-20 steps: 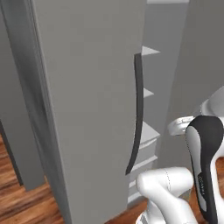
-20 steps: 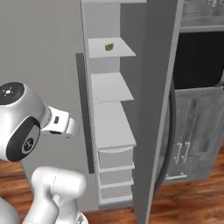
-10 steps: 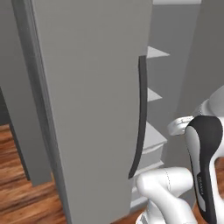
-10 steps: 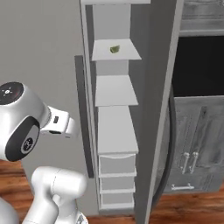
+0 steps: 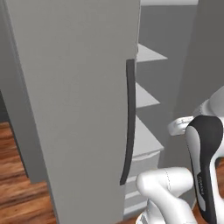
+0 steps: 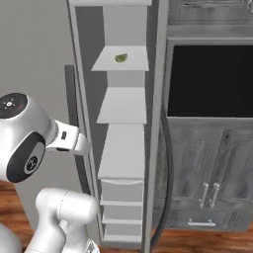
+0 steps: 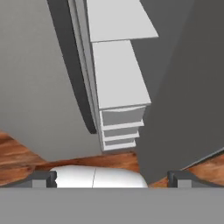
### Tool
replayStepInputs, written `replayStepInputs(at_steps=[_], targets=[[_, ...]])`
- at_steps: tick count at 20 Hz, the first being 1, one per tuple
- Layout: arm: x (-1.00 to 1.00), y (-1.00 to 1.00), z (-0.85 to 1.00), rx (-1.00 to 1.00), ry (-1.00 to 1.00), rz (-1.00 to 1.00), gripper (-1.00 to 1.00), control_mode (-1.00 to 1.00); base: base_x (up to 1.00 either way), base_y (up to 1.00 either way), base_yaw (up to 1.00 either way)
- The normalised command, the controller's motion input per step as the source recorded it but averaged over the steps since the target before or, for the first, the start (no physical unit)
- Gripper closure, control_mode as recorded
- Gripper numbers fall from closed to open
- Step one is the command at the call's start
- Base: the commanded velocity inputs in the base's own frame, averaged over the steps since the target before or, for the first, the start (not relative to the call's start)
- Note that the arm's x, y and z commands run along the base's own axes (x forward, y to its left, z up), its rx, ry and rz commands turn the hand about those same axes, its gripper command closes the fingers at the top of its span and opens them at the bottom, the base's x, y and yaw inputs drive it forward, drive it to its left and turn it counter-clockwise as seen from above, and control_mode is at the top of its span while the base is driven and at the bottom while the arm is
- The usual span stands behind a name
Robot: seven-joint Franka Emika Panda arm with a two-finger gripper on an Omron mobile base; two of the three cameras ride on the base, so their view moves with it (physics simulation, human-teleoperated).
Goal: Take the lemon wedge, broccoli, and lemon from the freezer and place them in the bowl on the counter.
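broccoli [image 6: 120, 58]: small green clump, upper shelf inside freezer [image 6: 123, 106], door [image 5: 74, 109] ajar. gripper [image 7: 111, 179]: jaws wide apart, empty, low, well below that shelf. risk: arm clips door edge or handle [image 5: 128, 122] on reach; narrow gap cramps approach.

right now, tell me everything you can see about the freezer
The freezer is a tall, narrow light-grey appliance standing on the wood floor, left of the dark wood-grain cabinets. Its flat grey door is swung open and carries a dark, slightly curved vertical handle. Inside are three pale shelves over stacked pale drawers. A small green item lies on the top shelf; the two lower shelves look bare. Nothing of the robot touches it.
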Motion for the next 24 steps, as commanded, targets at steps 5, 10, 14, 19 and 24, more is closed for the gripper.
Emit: replayStepInputs(at_steps=[5,10,14,19,24], targets=[[0.00,0.00,0.00,0.00,0.00,0.00,-1.00,1.00,0.55,-0.30,0.23],[0.00,0.00,0.00,0.00,0.00,0.00,-1.00,1.00,0.56,-0.18,0.25],[0.00,0.00,0.00,0.00,0.00,0.00,-1.00,1.00,0.27,-0.44,0.15],[0.00,0.00,0.00,0.00,0.00,0.00,-1.00,1.00,0.12,-0.57,0.07],[0.00,0.00,0.00,0.00,0.00,0.00,-1.00,1.00,0.28,-0.47,0.03]])
